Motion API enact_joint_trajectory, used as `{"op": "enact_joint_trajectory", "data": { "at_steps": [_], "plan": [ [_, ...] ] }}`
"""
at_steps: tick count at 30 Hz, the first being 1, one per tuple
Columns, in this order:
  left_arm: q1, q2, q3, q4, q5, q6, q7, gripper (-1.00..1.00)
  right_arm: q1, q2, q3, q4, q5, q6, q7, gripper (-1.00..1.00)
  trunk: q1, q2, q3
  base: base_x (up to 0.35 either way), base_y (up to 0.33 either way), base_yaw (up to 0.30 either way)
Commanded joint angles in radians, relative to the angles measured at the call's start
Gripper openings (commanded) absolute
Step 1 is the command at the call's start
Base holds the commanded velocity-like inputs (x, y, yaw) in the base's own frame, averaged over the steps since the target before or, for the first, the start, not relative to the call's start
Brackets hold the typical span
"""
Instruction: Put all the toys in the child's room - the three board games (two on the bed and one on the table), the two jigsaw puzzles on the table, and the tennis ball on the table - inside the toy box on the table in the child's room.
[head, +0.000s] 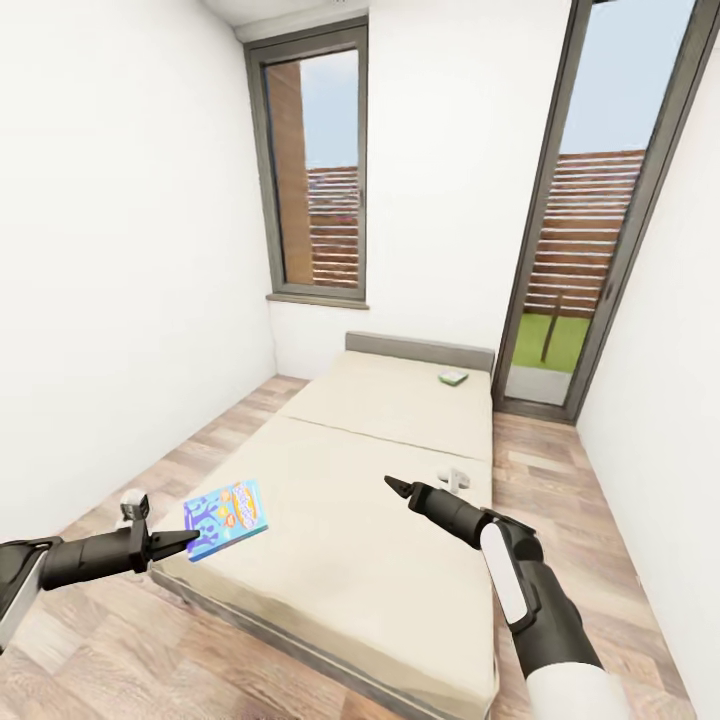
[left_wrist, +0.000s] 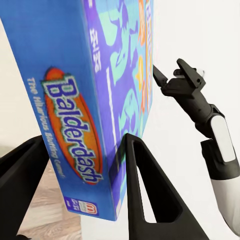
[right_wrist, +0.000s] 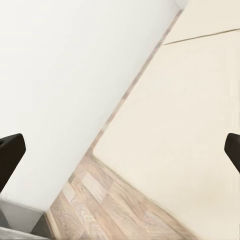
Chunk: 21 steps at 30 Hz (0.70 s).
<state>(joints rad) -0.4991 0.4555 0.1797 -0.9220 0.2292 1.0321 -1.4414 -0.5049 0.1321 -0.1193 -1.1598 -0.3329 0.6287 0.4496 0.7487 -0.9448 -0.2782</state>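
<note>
A: White walls, two tall windows, plank floor; what stands in the room?

B: One wide bed (head: 380, 500) with beige pads and a grey headboard.

A: And the arms?

B: Left gripper (head: 188, 542) reaches over the bed's near left corner, jaws clenched on the blue game (head: 227, 519) (its edge reads "Balderdash"), lifted and tilted. Right gripper (head: 394, 487) hovers over the mattress, jaws released, nothing between them.

A: Anything smaller?

B: A white-and-green game (head: 453, 378) lies flat near the headboard, toward the right.
</note>
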Motion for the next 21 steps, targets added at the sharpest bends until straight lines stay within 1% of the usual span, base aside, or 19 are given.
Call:
{"op": "enact_joint_trajectory", "data": {
  "at_steps": [1,3,11,21],
  "plan": [
    [-0.001,0.0,0.0,0.0,0.004,0.011,-0.002,-1.0,-0.001,0.001,-0.004,-0.001,-0.003,0.008,0.003,1.0,0.0,-0.001,-0.001,0.0,0.0,0.274],
    [-0.001,0.0,-0.001,0.0,0.004,0.011,0.0,-1.0,0.0,0.001,-0.003,0.0,-0.003,0.008,0.003,1.0,0.0,-0.001,0.0,0.0,0.0,0.274],
    [-0.001,-0.002,0.0,0.001,0.004,0.011,0.025,-1.0,0.0,0.003,-0.002,0.0,0.0,0.008,0.001,1.0,-0.031,0.055,0.029,0.0,0.0,0.274],
    [-0.001,-0.003,0.0,0.0,0.005,0.011,0.027,-1.0,-0.001,0.004,-0.002,0.0,0.001,0.008,0.001,1.0,-0.069,0.125,0.065,0.0,0.0,0.274]
  ]
}}
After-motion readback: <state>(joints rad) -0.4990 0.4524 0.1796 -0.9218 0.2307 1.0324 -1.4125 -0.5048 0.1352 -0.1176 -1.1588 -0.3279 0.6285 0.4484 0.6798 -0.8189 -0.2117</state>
